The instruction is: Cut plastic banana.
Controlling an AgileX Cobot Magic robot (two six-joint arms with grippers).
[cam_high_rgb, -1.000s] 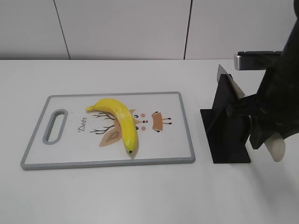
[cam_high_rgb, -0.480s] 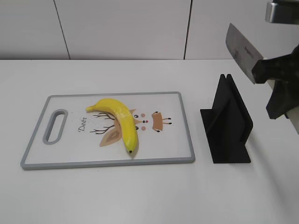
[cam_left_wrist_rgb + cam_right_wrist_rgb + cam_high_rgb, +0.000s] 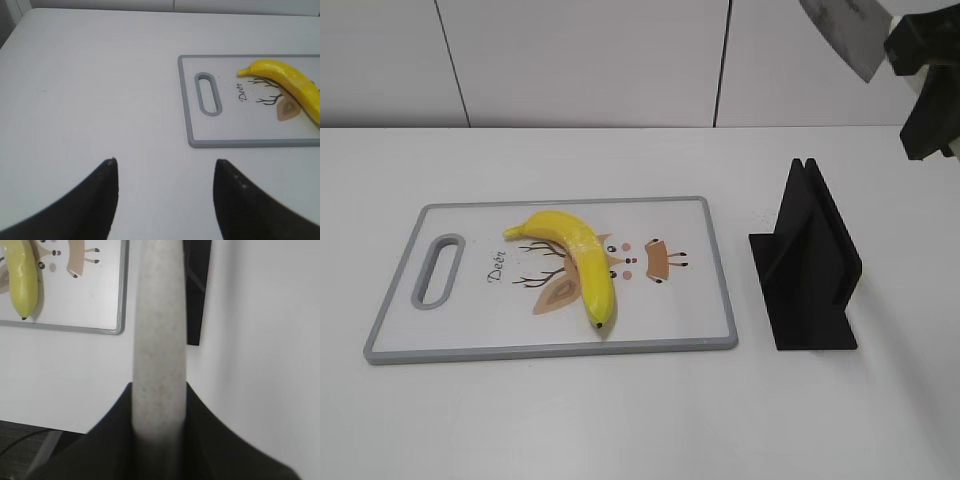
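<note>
Bright, even light floods the white desk (image 3: 620, 420), leaving only faint, soft shadows beneath the black stand (image 3: 810, 262) and the banana (image 3: 575, 262), which shows mild gloss. In the right wrist view, the pale handle (image 3: 159, 340) at 12 o'clock is blurred; the right hand is soft-edged at 6 o'clock.

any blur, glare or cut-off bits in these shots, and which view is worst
Right wrist view is worst: the pale knife handle in the right tool fills the centre, soft and out of focus, hiding part of the black stand. Left wrist view: the left tool fingertips are dark blurred shapes. Exterior view: sharp, soft shadows, the knife blade cropped at the top edge; the plastic banana shows mild gloss.
</note>
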